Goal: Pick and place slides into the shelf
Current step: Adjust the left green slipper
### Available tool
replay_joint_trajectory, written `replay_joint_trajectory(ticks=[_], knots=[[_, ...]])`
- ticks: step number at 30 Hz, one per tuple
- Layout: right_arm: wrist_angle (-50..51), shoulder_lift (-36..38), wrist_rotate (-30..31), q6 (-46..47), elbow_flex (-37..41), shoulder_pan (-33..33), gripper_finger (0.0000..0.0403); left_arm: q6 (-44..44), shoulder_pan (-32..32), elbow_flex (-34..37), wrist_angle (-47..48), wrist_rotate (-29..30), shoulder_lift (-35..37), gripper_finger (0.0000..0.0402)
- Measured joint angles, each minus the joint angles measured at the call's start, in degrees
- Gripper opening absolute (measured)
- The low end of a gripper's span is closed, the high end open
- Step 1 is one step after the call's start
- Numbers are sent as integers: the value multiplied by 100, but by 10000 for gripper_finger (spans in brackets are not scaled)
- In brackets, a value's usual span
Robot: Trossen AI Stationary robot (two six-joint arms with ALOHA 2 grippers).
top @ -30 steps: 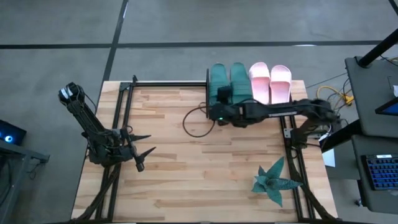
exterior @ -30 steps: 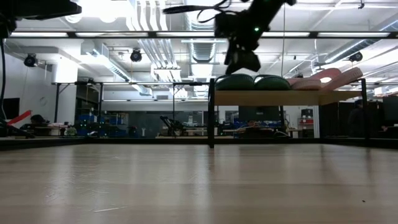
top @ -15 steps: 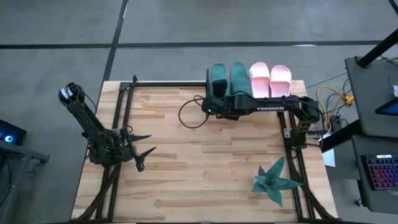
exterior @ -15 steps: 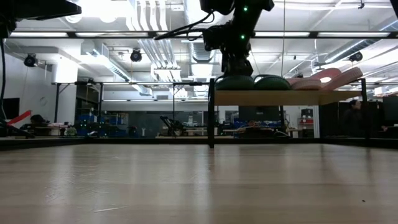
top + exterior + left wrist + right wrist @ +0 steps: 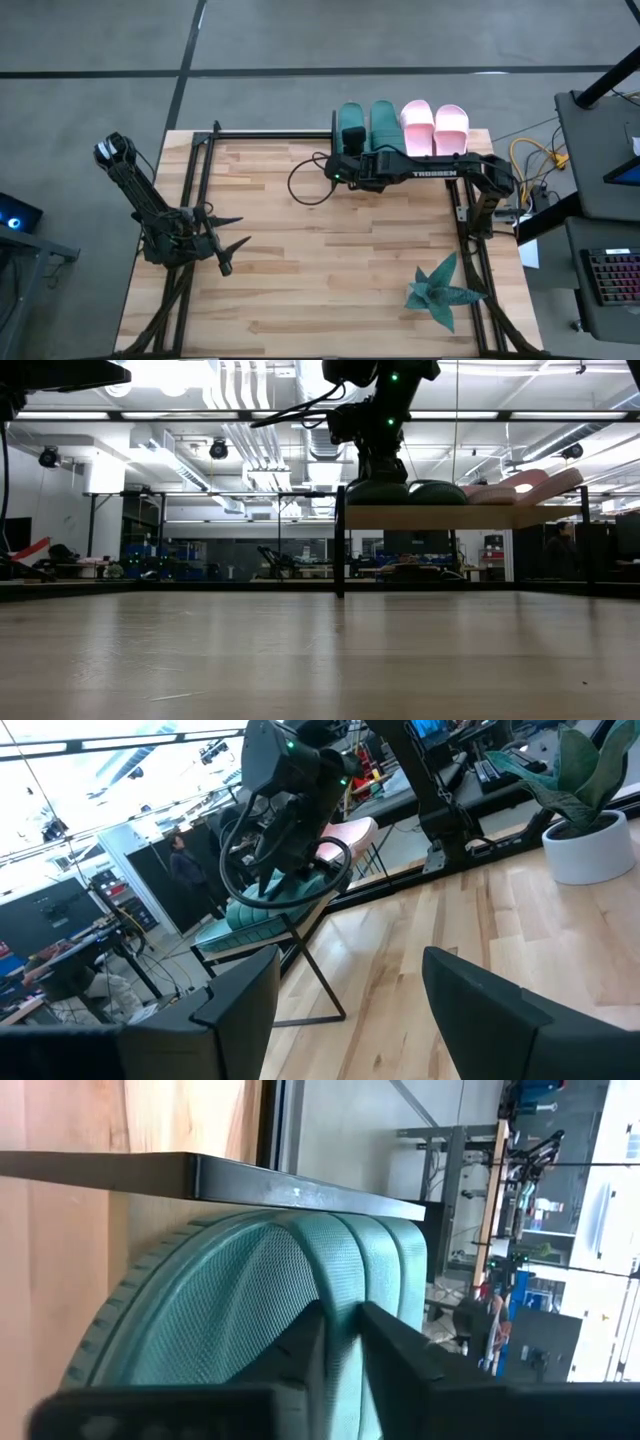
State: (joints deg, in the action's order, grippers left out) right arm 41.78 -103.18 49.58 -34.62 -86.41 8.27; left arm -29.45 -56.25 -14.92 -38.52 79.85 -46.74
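Observation:
Two dark teal slides (image 5: 384,122) and two pale pink slides (image 5: 434,128) lie side by side on the shelf (image 5: 440,517) at the table's far edge. My right gripper (image 5: 352,142) slants down over the leftmost teal slide (image 5: 230,1310). Its fingers stand almost together, with only a slim gap, above the ribbed strap (image 5: 345,1260). In the low view my right gripper (image 5: 376,468) sits right on top of that slide's hump. My left gripper (image 5: 232,243) waits open over the table's left side, holding nothing. My right gripper comes at the leftmost teal slide slanting down from the near side, its fingertips (image 5: 305,1342) over the strap. I cannot tell whether they touch it. The slide rests sole down on the shelf board.
A teal spiky plant (image 5: 440,290) stands near the table's right front corner. A black cable loop (image 5: 305,185) hangs from the right arm over the table's middle. Black frame rails (image 5: 190,175) run along the left and right sides. Bare wood lies between the arms.
My right gripper has moved a little toward the table's far edge, over the leftmost teal slide. The slides have stayed where they were.

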Motion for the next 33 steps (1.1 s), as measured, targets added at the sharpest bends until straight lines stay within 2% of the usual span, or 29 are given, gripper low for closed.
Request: replay_joint_trajectory(ticks=[3, 5, 11, 15, 33], knots=[[-4, 0, 6, -19, 4, 0, 22, 0, 0, 0, 0, 0, 0, 231], [-4, 0, 10, -54, 10, 0, 15, 0, 0, 0, 0, 0, 0, 231], [-58, 0, 31, -208, 17, 0, 12, 0, 0, 0, 1, 0, 0, 231], [-194, 0, 273, -397, 20, 0, 12, -41, 0, 0, 0, 0, 0, 231], [-485, 414, 98, -642, 48, -85, 11, -131, 0, 2, 0, -2, 0, 231]])
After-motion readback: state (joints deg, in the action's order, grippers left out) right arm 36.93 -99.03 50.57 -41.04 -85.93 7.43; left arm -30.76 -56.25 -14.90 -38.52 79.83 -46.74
